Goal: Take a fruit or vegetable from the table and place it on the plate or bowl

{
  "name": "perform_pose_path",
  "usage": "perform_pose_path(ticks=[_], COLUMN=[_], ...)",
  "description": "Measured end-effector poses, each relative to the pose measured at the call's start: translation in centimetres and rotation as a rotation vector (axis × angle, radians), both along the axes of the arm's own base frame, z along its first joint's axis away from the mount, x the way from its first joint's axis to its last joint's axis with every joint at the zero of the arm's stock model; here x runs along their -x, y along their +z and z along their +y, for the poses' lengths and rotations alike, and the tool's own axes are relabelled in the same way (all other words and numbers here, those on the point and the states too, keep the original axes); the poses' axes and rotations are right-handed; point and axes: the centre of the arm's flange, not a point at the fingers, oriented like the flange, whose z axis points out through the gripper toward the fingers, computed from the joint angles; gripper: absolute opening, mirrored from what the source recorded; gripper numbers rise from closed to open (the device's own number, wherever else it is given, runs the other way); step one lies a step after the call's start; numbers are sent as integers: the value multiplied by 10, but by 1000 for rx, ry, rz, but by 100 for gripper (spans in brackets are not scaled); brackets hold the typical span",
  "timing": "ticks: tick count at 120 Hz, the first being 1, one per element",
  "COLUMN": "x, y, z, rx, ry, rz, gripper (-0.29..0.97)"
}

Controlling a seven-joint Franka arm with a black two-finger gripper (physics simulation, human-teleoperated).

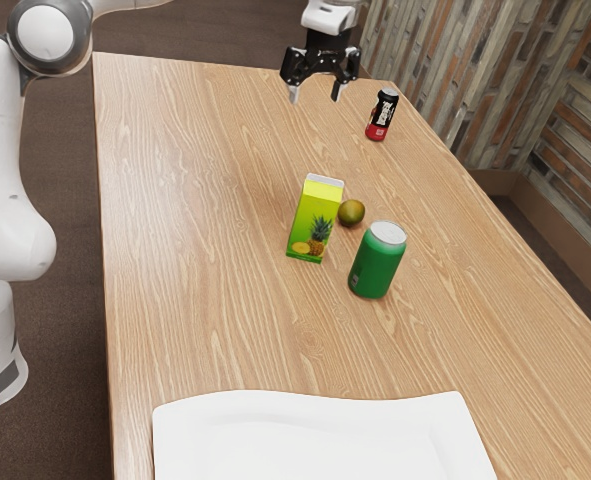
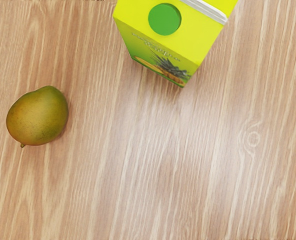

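Lying on its side on the wooden table (image 1: 195,200), just beside the juice carton (image 1: 315,218) on the exterior view's right of it: a small mango (image 1: 351,212), green going to orange-brown. Not touching the juice carton; a strip of bare wood between the two in the wrist view. Long axis flat to the table and aslant, with the tiny stem nub on the end turned away from the juice carton and the fuller, rounder end turned roughly toward it. Same mango (image 2: 37,116) seen from above by the hand camera, next to the juice carton (image 2: 175,35) standing upright, green cap on its sloped top and a pineapple printed on its face. Held up in the air, beyond the juice carton in the exterior view: the black gripper (image 1: 314,96), fingers spread wide and pointing down, nothing between them. Well apart from the mango, no contact with it. Near the juice carton on the side toward the plate: an upright green can (image 1: 377,261). Well beyond the juice carton, close to the table's far corner: a dark can with red markings (image 1: 381,114). Well apart from the juice carton at the near table edge: a white square plate (image 1: 315,440), nothing on it.
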Motion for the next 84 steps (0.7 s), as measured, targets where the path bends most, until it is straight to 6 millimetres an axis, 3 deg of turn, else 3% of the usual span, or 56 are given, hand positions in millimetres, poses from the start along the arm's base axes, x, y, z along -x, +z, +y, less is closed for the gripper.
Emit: perform_pose_path(ticks=[46,49,51,55,59,64,84], x=[1,4,10,24,36,41,51], y=[4,18,40,90,118,122,118], z=[-3,-5,-10,-40,-72,-88,-88], rx=[-10,-20,-32,-61,-97,-120,-119], ry=[-65,-60,-56,-80,-107,-108,-51], rz=[-5,-28,-67,-153,-191,-172,-107], gripper=[68,68,67,67,68,68,68])
